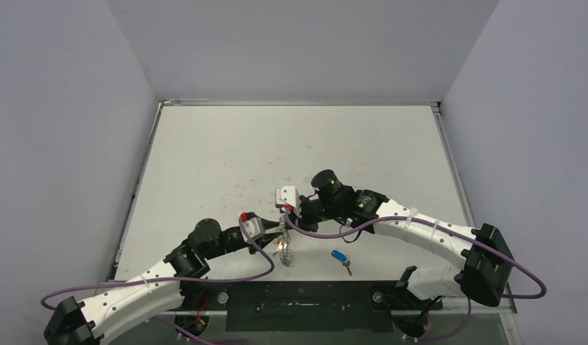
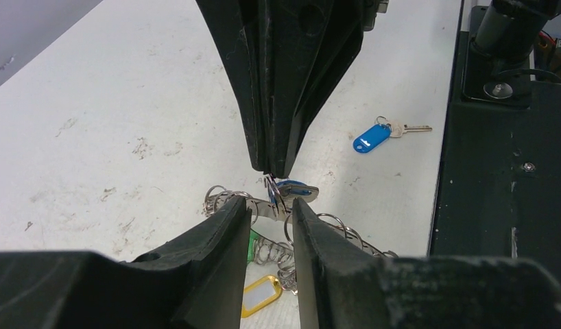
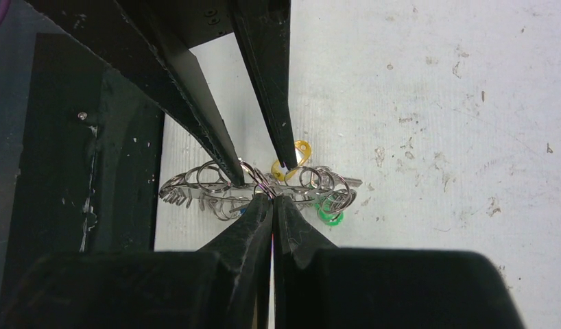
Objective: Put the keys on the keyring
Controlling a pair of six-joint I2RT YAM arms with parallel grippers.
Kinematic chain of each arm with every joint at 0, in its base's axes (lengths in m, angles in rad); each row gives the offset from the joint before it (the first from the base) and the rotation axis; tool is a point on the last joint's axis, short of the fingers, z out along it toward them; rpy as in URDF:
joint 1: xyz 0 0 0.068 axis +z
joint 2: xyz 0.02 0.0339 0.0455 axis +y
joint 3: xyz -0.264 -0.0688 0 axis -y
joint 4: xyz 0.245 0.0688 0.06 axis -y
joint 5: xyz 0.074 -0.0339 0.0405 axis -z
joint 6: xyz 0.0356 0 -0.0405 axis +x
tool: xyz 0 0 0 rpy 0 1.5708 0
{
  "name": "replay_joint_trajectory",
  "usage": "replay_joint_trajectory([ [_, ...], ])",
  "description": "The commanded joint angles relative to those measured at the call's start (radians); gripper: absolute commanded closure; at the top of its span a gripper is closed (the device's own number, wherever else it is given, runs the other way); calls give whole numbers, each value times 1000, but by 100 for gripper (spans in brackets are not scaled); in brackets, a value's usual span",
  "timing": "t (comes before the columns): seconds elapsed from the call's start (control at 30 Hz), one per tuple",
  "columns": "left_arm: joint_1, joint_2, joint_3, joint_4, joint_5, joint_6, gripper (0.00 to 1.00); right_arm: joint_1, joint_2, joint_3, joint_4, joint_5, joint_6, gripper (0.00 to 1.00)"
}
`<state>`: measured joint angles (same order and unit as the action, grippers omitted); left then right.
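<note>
The keyring (image 3: 195, 185) is held on edge well above the table, near its front edge, and shows in the top view (image 1: 285, 251) and the left wrist view (image 2: 346, 229). My left gripper (image 2: 271, 205) is part open around the keyring's band at its tips. My right gripper (image 3: 272, 199) is shut on the small wire ring of a blue-tagged key (image 2: 298, 188), held against the keyring between the left fingers. A green tag (image 3: 328, 216) and a yellow tag (image 2: 260, 295) hang on the keyring. A second blue-tagged key (image 2: 372, 137) lies loose on the table to the right.
The black base plate (image 1: 298, 298) runs along the table's front edge, close to the keyring and the loose key. Grey walls close in the table on the left, back and right.
</note>
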<state>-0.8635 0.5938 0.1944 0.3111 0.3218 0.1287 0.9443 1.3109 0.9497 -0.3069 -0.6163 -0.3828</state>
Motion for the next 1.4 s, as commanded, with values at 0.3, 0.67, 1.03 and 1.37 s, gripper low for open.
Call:
replay_joint_trajectory([
  [0.3, -5, 57, 78, 19, -8, 32, 75, 11, 2, 52, 32, -17, -7, 100],
  [0.67, -5, 39, 67, 1, 3, 40, 100, 7, -6, 48, 10, 22, -21, 100],
  [1.03, -5, -3, 48, 9, 1, 28, 100, -29, -11, 24, 14, 48, 6, 100],
  [1.37, -5, -9, 17, 82, 0, 8, 100, -33, 29, 2, 60, 17, 29, 100],
])
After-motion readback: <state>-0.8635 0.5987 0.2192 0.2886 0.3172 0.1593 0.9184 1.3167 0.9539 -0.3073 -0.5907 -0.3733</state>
